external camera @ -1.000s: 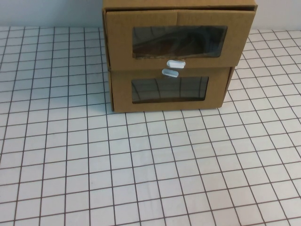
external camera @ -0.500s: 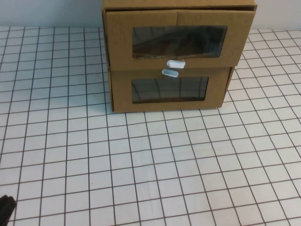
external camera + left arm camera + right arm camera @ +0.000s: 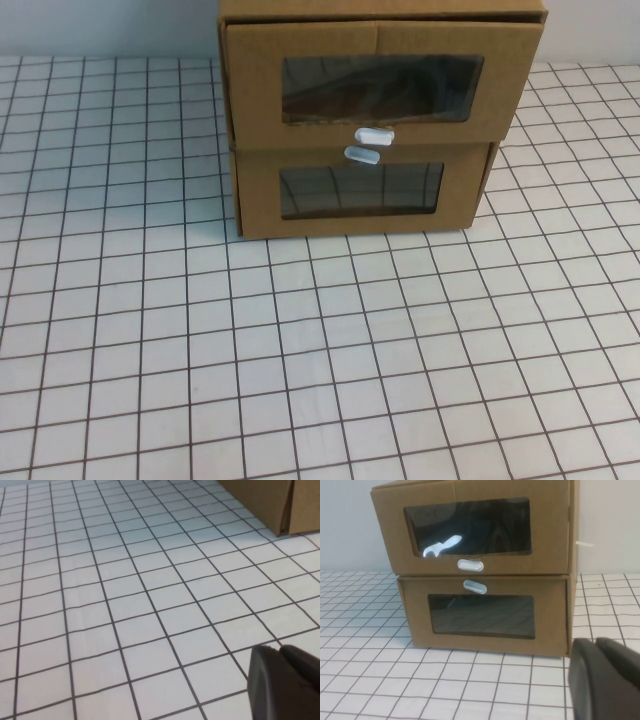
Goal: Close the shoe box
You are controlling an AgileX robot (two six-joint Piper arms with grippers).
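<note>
Here the shoe box (image 3: 365, 120) stands at the far edge of the gridded table (image 3: 300, 350), its two windowed fronts turned toward the robot, which puts both drawers within reach of a straight push from the near side. The upper drawer (image 3: 380, 85) juts out a little past the lower drawer (image 3: 360, 190), so it looks to be the part not yet pushed home, and closing it probably means pressing on that upper front. Each front carries a small white pull tab (image 3: 374, 135), the two lying close together near the seam between the drawers. The right gripper (image 3: 605, 680) is raised in front of the box, off its right corner and well short of touching it; its fingers lie together, holding nothing, a fair shape for pushing. The left gripper (image 3: 285, 682) sits over bare table off the box's left corner, well apart from it, fingers likewise together and empty.
</note>
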